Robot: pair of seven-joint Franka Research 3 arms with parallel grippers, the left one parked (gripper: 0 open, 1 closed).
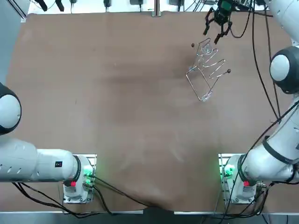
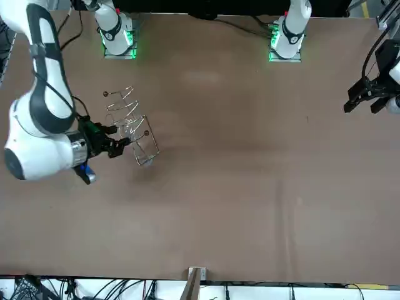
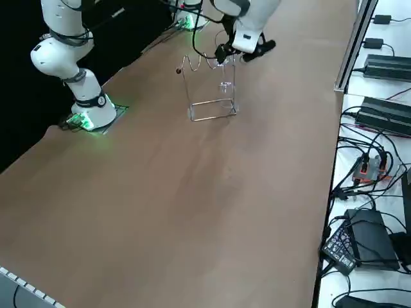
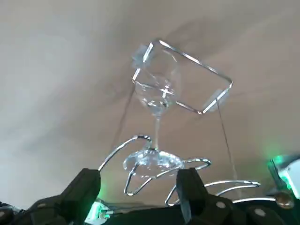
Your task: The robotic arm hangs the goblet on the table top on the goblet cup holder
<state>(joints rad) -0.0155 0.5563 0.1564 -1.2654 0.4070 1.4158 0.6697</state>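
Observation:
A clear goblet [image 4: 157, 95] hangs upside down on the wire cup holder [image 4: 189, 58], its foot [image 4: 152, 161] caught between the holder's top rails and its bowl pointing down toward the table. The holder [image 1: 206, 71] stands at the far right of the brown table, the goblet [image 3: 225, 86] inside its frame. My right gripper [image 4: 138, 180] is open just behind the goblet's foot, its fingers [image 4: 88, 184] apart and holding nothing. In the top view the gripper [image 1: 216, 33] sits beyond the holder, near the table's far edge. From the front, the gripper [image 2: 119, 145] is beside the rack [image 2: 129, 117].
The table's far edge [image 1: 154, 13] with cable clips lies just past the gripper. Power bricks and cables [image 3: 376, 115] lie off the table's side. The arm bases [image 1: 231, 175] stand at the near edge.

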